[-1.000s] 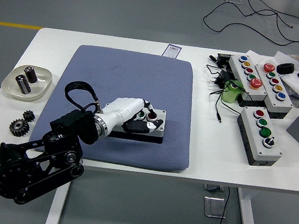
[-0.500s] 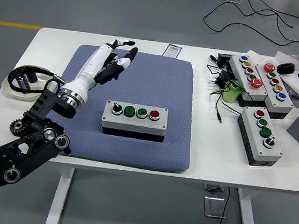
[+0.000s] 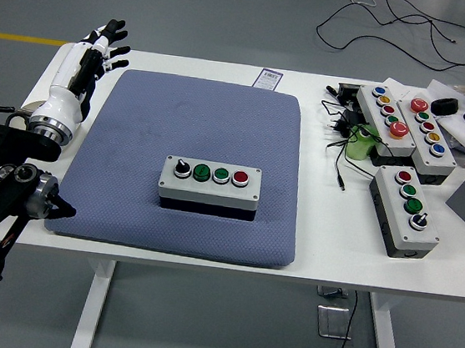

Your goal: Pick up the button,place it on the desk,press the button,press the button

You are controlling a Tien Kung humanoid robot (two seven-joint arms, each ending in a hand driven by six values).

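My left hand (image 3: 91,53) has pulled away from the button box (image 3: 209,187) to the table's ten o'clock corner, fingers spread and holding nothing, so I judge the pressing finished or paused. The grey button box sits alone near the middle of the blue mat (image 3: 191,165), long axis running three to nine o'clock, buttons facing up: black selector, two green, then red at the three o'clock end

A robot's left arm (image 3: 3,198) is shown, built of black segments with round silver-capped joints and thin black cables. A silver wrist ring is followed by a white-shelled left hand (image 3: 81,68), whose five fingers are tipped in black.
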